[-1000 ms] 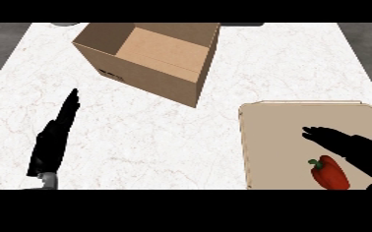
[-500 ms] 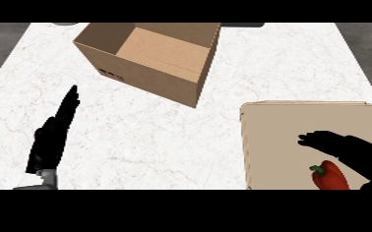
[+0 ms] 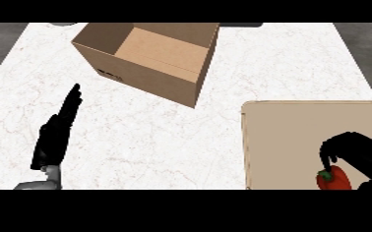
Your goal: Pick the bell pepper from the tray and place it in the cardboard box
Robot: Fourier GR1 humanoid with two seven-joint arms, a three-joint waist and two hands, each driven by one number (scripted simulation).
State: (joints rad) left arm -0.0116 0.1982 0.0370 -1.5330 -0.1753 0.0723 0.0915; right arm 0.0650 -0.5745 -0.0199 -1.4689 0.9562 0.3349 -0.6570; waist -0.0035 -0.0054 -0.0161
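The left hand rested open at the lower left, fingers straight and pointing up. The right hand sat at the lower right, fingers curled downward.

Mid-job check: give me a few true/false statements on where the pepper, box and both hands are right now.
1. The bell pepper lies on the tray. True.
2. The right hand curls over the pepper. True.
3. The cardboard box stands on the tray. False: it stands on the counter, apart from the tray.
4. The left hand holds the box. False: it rests open at the view's left, touching nothing.
5. The box is closed. False: its top is open.
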